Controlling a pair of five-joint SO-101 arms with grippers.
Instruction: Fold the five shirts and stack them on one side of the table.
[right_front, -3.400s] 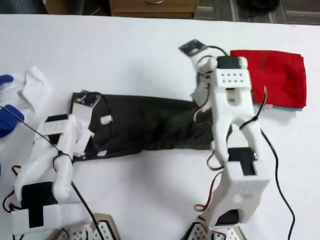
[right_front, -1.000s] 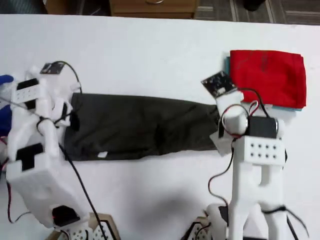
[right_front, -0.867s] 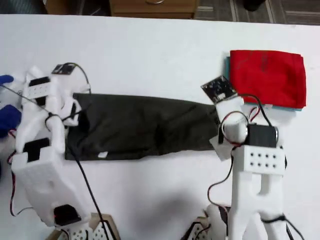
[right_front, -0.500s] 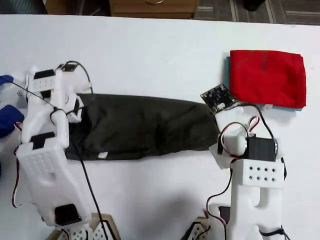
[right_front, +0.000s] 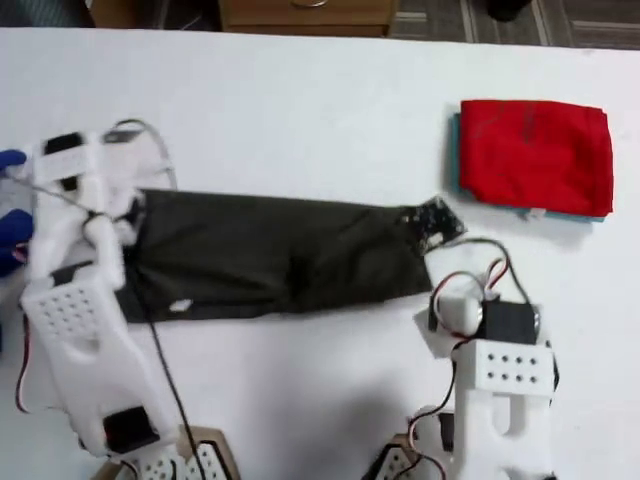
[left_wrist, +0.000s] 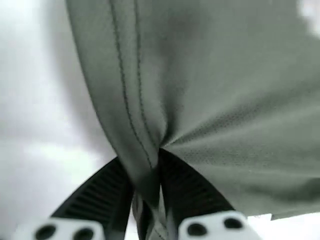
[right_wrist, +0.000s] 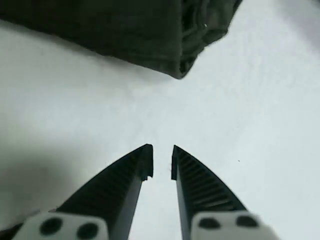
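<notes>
One dark olive shirt (right_front: 270, 255), folded into a long strip, lies across the white worktop (right_front: 300, 100), long axis running left to right. Left end effector (left_wrist: 146, 166) is clamped on the strip's left end, cloth bunched between the jaws. Right end effector (right_wrist: 161, 157) is empty, jaws nearly together, over bare worktop just short of the strip's right-end corner, cloth straight ahead. Right arm is nearer that free end. A folded red shirt (right_front: 535, 155) sits apart, far right.
</notes>
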